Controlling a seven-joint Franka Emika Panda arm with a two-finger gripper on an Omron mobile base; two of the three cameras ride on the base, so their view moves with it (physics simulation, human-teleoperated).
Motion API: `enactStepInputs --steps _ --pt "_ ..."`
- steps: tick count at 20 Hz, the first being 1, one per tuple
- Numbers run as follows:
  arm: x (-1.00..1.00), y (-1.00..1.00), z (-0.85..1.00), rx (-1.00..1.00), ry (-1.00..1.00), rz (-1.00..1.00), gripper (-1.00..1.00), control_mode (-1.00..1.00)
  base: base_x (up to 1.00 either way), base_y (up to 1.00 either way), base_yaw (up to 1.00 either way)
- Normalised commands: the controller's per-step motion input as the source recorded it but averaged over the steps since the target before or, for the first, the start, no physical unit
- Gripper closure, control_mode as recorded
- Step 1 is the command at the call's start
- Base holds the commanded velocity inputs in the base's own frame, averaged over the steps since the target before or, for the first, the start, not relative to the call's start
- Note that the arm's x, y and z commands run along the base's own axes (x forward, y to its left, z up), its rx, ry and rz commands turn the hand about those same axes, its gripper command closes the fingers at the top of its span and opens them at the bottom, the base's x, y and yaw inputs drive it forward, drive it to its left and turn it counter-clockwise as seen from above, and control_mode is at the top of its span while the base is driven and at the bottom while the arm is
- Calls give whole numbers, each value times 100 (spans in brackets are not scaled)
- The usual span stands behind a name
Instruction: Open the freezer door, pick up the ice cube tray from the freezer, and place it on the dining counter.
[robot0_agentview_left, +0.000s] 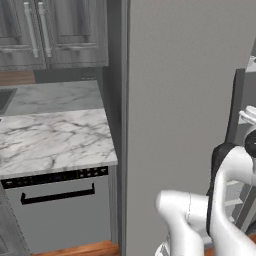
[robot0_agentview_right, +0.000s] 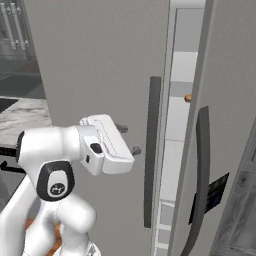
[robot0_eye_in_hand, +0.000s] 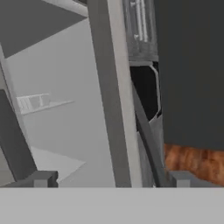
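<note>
Freezer door (robot0_agentview_right: 105, 65): plain matte grey panel, shut, with the other door ajar, a narrow gap along its handle edge exposing pale interior shelving. Its long dark vertical bar handle (robot0_agentview_right: 151, 150) stands just past the gripper (robot0_agentview_right: 128, 139) fingertips, near but not touching. Gripper released: the two small dark fingers (robot0_agentview_right: 135, 150) are spread apart with nothing between them, pointing toward the handle from the door-face side. In the hand view the door's edge (robot0_eye_in_hand: 111, 96) runs up between the two fingertips (robot0_eye_in_hand: 43, 178), with a pale shelf (robot0_eye_in_hand: 41, 103) of the interior visible to one side of it and wooden floor (robot0_eye_in_hand: 192, 162) beyond on the other. Farther past the handle, on the far side of the gap, is the matching grey door (robot0_agentview_right: 230, 100) with its own dark curved handle (robot0_agentview_right: 200, 175) and a dark panel (robot0_agentview_right: 210, 197). Behind the hand, well apart, a marble top (robot0_agentview_left: 52, 140) sits over a grey appliance front with a black handle (robot0_agentview_left: 57, 195); grey cabinets (robot0_agentview_left: 52, 32) hang above it
</note>
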Motion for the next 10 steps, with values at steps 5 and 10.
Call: enactStepInputs --steps 5,10 --pt "17 0 -15 0 -5 -28 -100 -100 0 0 0" --pt "12 -15 -5 0 -3 -23 -100 -100 0 0 0"
